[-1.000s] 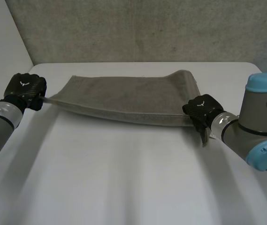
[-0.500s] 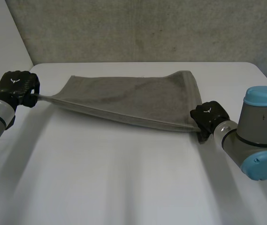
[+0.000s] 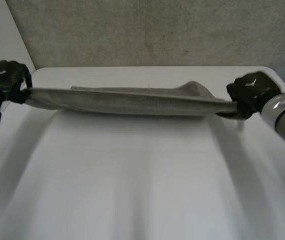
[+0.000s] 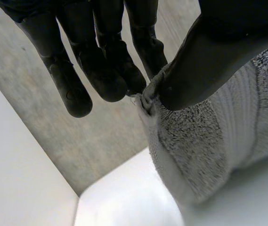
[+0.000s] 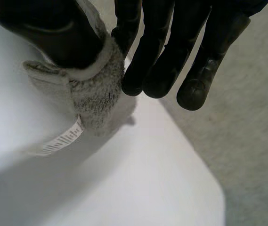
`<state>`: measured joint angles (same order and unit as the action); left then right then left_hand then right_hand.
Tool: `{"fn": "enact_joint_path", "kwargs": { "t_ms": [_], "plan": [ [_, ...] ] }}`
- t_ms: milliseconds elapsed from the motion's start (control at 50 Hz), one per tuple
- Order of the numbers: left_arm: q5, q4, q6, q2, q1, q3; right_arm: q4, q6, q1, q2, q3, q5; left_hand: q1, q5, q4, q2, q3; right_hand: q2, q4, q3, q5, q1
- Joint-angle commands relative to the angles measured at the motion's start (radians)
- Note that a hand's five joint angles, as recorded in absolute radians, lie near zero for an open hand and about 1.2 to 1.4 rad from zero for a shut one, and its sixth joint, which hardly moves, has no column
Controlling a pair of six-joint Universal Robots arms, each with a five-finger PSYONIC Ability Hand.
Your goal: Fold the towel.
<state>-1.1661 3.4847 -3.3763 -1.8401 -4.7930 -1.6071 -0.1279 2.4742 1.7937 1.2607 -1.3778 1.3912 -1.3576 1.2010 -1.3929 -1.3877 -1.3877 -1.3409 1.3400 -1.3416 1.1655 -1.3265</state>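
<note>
1. The towel is a grey terry cloth. It is drawn taut into a long, narrow band between the two hands, above the far part of the white table.
2. In the head view the band runs almost level from one hand to the other. Near its right end a fold of cloth bulges up behind the front edge. Whether the lower edge touches the table cannot be told.
3. The left hand grasps the towel's left end. In the left wrist view its thumb pinches the corner against the fingers, and the cloth gathers into small pleats at the pinch.
4. Just below that pinch the towel shows a nubbly looped pile, with a flatter ribbed strip running beside it.
5. The right hand grasps the right end. In the right wrist view its thumb presses the bunched corner against one of the fingers, while the others reach out straight beside it.
6. A small white label with printed lines hangs from that corner, beneath the right hand and over the table.
7. A grey concrete wall stands behind the table.
</note>
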Motion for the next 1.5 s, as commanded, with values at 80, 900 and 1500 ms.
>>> {"fn": "enact_joint_path", "kwargs": {
  "t_ms": [80, 900, 1500],
  "plan": [
    [0.04, -0.093, 0.093, 0.177, -0.073, -0.02, -0.091, -0.268, -0.031, 0.169, -0.03, -0.066, -0.039, 0.021, -0.003, -0.009, -0.009, -0.055, 0.056, -0.055, 0.056, -0.07],
    [0.036, -0.479, -0.18, -0.376, 0.071, 0.456, -0.571, -0.232, -0.004, -0.415, 0.541, 0.026, -0.039, 0.021, -0.003, -0.009, -0.009, -0.055, 0.056, -0.055, 0.056, -0.07],
    [-0.316, -0.033, 0.199, -0.347, 0.164, 0.92, -0.151, 0.034, 0.085, -0.484, 1.206, -0.122, -0.039, 0.021, -0.003, -0.009, -0.009, -0.055, 0.056, -0.055, 0.056, -0.07]
  ]
}}
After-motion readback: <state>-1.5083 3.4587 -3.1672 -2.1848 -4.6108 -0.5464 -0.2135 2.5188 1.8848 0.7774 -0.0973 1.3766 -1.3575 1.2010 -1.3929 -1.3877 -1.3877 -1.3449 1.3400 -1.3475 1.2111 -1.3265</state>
